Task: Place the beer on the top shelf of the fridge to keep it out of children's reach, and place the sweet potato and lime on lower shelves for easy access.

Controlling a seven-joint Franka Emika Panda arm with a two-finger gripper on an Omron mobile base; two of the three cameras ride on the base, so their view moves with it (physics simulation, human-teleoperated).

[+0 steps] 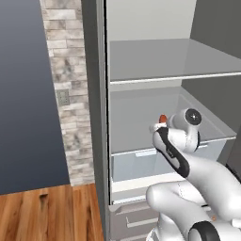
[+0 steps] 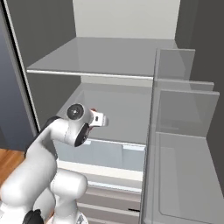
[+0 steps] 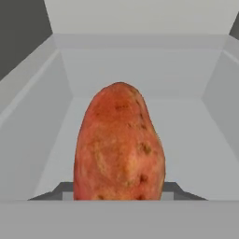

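Left base view: the sweet potato [image 1: 162,118] peeks out at 11 o'clock of the wrist, over a lower shelf [image 1: 136,126] of the fridge [image 1: 94,117].
Right base view: the gripper [image 2: 93,112] reaches into the fridge.
Hand view: the gripper is clenched on the sweet potato, dead center.

A pale stone-tiled wall strip [image 1: 70,94] carrying a small outlet plate [image 1: 62,98] stands beside a dark blue-grey wall [image 1: 23,94], above wooden plank flooring [image 1: 47,212].
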